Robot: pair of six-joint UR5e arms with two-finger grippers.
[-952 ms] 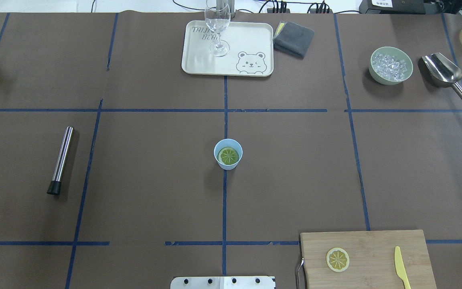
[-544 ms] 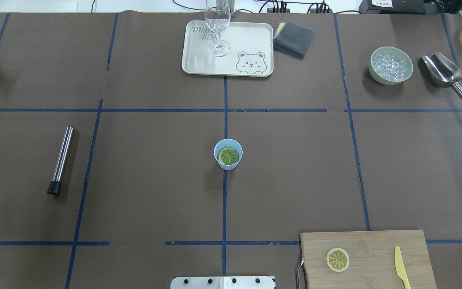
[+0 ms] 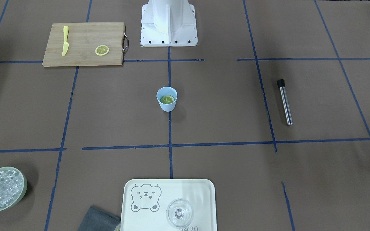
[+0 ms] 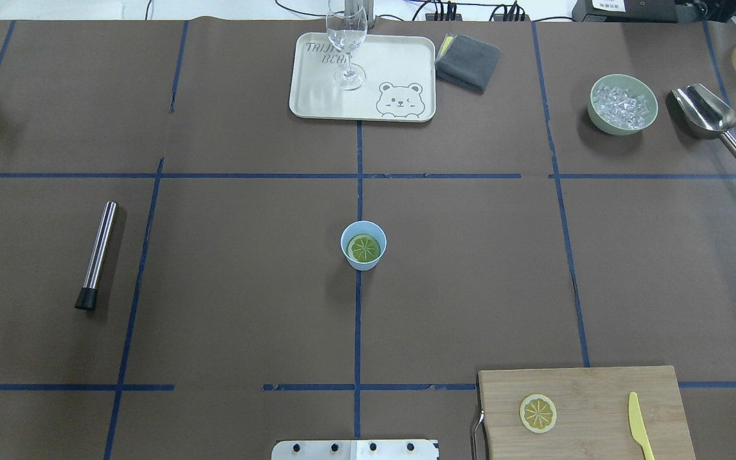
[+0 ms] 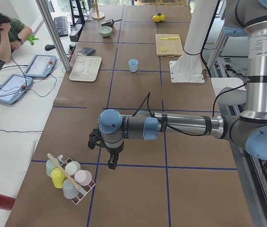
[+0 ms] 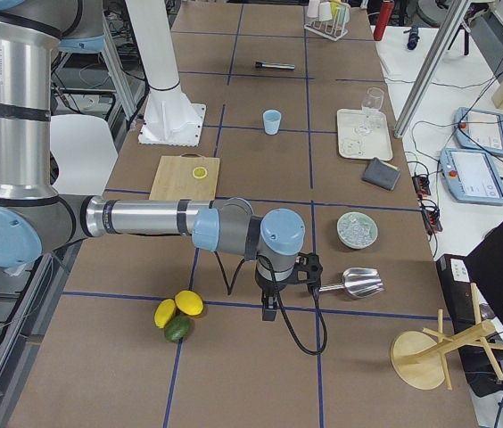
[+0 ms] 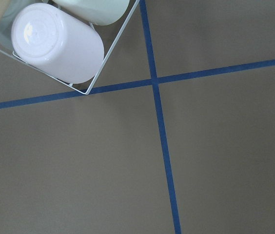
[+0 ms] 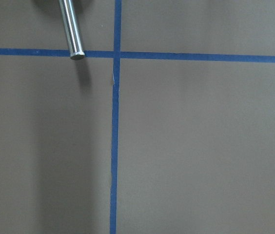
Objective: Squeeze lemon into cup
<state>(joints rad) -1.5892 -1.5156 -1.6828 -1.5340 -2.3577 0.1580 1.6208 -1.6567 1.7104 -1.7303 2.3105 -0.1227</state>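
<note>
The lime slice (image 4: 364, 248) lies flat inside the light-blue cup (image 4: 363, 228), upright at the middle of the table (image 4: 214, 287) on a blue tape line (image 4: 358, 319), its face greenish, unlike the plain yellow second slice (image 4: 538, 413) on the board (image 4: 598, 409) at the near right. Only the side views show the arms: the left gripper (image 5: 111, 161) hangs beside the cup rack (image 5: 63, 171), the right gripper (image 6: 269, 308) near the scoop (image 6: 363, 283), and both are open

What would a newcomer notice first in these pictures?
The light-blue cup stands at the centre of the table, with a lime slice lying inside it. A second slice lies on the wooden cutting board on the robot's right, beside a yellow knife.
</note>
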